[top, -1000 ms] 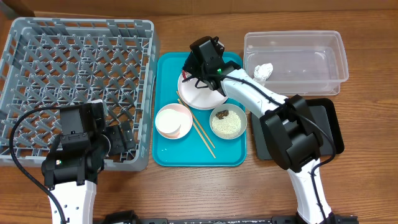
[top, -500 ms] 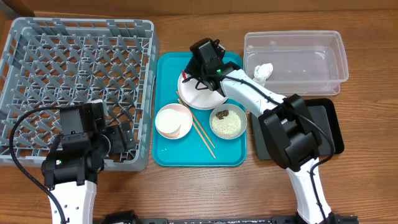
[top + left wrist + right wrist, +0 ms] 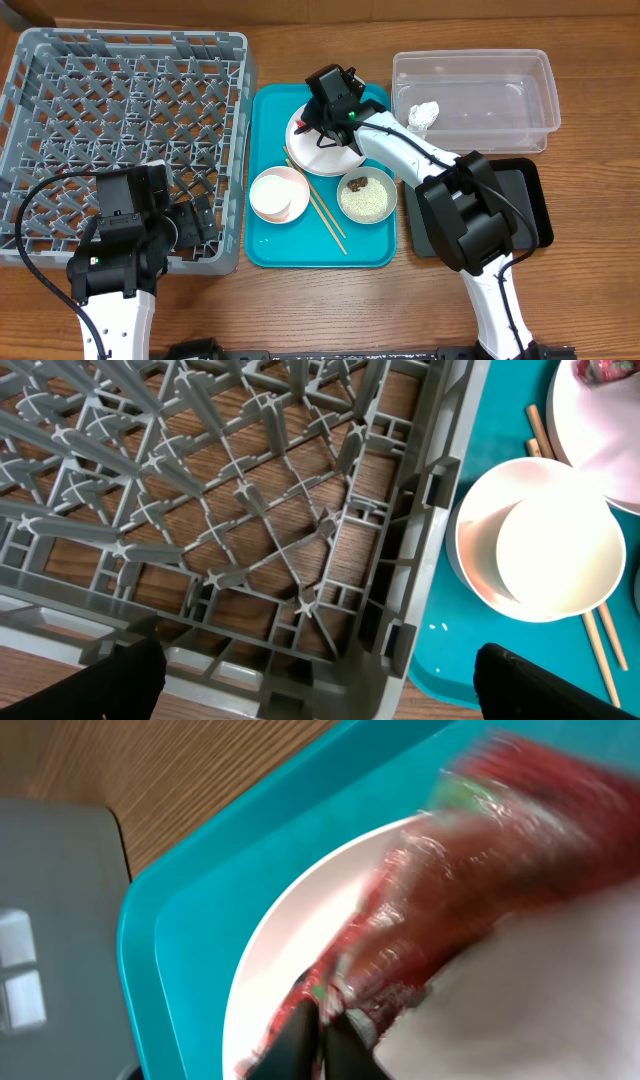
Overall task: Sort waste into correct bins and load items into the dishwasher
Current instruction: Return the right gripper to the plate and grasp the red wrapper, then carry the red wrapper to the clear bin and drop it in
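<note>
My right gripper [image 3: 320, 1025] is shut on the edge of the red shiny wrapper [image 3: 480, 870], low over the white plate [image 3: 262, 960]. In the overhead view it [image 3: 318, 118] hangs over the plate [image 3: 325, 158] at the back of the teal tray and hides most of the wrapper. The pink bowl [image 3: 270, 180] holds the white cup [image 3: 274, 198]. A grey-green bowl [image 3: 366, 196] holds rice and a brown scrap. Chopsticks [image 3: 325, 215] lie between the bowls. My left gripper [image 3: 320, 685] stands open and empty at the near right corner of the dishwasher rack [image 3: 120, 130].
The clear tub [image 3: 480, 100] at the back right holds a crumpled tissue [image 3: 424, 115]. A black tray [image 3: 530, 200] lies in front of it, partly under my right arm. The teal tray [image 3: 270, 250] sits right next to the rack's right wall [image 3: 420, 530].
My right gripper's jaws have closed onto the red wrapper over the plate. The left arm has not moved.
</note>
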Robot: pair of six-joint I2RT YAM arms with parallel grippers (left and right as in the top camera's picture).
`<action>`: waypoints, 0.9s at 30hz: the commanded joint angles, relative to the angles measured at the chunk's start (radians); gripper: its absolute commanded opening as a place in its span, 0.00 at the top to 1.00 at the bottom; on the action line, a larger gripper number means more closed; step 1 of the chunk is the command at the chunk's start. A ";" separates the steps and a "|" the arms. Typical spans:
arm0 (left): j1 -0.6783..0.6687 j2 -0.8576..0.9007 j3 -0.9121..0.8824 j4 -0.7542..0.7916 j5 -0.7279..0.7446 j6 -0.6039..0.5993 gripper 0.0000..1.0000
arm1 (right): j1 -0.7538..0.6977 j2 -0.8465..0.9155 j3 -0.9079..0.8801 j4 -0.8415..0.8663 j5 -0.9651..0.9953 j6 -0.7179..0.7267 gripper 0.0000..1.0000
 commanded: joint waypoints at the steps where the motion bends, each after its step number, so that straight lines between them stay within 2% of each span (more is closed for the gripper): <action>1: 0.004 0.003 0.022 -0.003 -0.002 -0.007 0.00 | -0.005 0.014 0.000 0.002 0.007 -0.003 0.96; 7: 0.004 0.003 0.022 -0.003 -0.002 -0.007 0.00 | -0.011 -0.017 0.014 -0.051 -0.021 -0.121 0.96; 20: 0.004 0.003 0.022 -0.003 -0.002 -0.007 0.00 | -0.069 -0.352 0.015 -0.335 -0.021 -0.584 0.96; 27: 0.004 0.003 0.022 -0.003 -0.002 -0.007 0.00 | -0.232 -0.435 0.015 -0.502 -0.011 -0.615 0.96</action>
